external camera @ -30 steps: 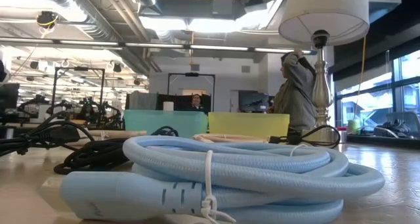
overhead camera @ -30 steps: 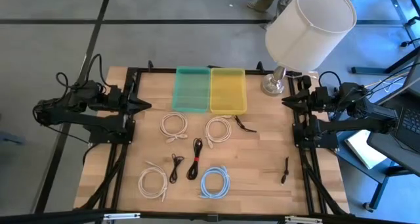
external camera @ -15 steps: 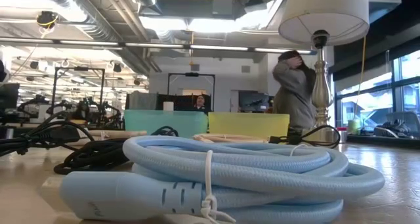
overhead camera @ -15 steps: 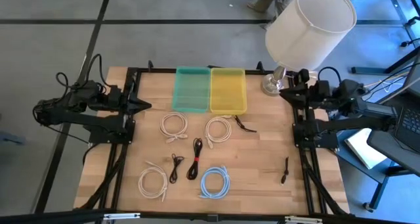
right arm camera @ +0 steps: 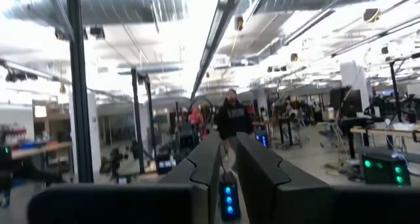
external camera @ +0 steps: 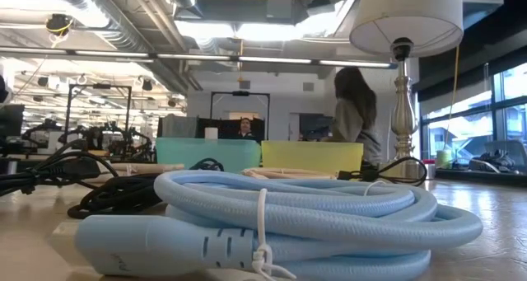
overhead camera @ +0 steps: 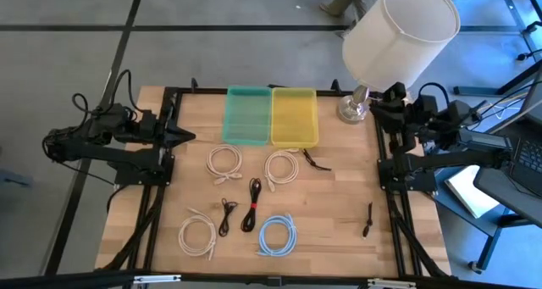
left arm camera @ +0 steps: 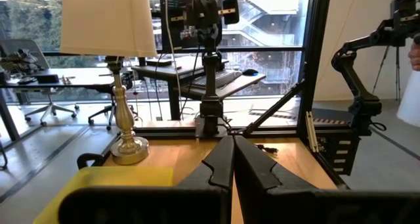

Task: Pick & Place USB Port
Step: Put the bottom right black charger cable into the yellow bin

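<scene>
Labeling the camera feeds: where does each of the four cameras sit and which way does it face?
High: overhead, straight down on the table; both arms show, left hand, right hand.
Low: table height, behind the blue cable, facing the room; no arm shows.
Left wrist: across the table past its shut fingers toward the lamp.
Right wrist: raised, past its fingers into the room.
Shared: high and low both show the teal tray and yellow tray.

Light blue coiled USB cable (overhead camera: 277,236), tied with a white twist tie, flat on the table near its front edge, plug end toward the low camera, well apart from left gripper (overhead camera: 185,137) and right gripper (overhead camera: 378,113), lying roughly between them
</scene>
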Available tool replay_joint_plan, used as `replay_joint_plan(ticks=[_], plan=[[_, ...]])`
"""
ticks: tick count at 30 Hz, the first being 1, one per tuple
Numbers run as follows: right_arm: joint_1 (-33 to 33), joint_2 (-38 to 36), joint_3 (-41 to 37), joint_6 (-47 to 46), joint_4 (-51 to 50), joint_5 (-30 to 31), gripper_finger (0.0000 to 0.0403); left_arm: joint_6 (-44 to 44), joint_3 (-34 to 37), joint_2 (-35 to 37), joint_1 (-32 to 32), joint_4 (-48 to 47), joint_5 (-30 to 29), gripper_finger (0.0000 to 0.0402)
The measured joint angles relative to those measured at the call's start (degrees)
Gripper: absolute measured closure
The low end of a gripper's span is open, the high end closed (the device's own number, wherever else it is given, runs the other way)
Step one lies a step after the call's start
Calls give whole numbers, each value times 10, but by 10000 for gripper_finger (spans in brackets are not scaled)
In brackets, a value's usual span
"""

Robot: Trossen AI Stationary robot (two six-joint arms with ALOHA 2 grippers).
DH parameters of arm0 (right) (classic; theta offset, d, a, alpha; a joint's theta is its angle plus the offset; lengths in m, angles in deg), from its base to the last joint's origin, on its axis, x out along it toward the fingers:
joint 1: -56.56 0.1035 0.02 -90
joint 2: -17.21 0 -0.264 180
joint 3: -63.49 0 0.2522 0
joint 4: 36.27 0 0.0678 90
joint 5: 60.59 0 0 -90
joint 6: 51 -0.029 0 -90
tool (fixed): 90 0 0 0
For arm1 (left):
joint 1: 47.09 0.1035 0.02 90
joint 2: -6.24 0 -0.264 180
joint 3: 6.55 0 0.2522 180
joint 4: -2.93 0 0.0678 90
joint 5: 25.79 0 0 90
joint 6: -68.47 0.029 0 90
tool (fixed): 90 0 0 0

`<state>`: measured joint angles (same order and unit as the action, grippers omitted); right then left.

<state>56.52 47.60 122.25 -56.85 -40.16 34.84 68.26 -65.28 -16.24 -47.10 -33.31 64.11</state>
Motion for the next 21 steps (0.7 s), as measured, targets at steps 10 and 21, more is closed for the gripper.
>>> replay_joint_plan(ticks=[10, 21], plan=[[0, 25, 0, -17, 66, 11, 347, 0, 0, -3, 0, 22, -1, 397], [0, 63, 0, -74, 97, 11, 347, 19, 0, -4, 1, 173, -21, 398]])
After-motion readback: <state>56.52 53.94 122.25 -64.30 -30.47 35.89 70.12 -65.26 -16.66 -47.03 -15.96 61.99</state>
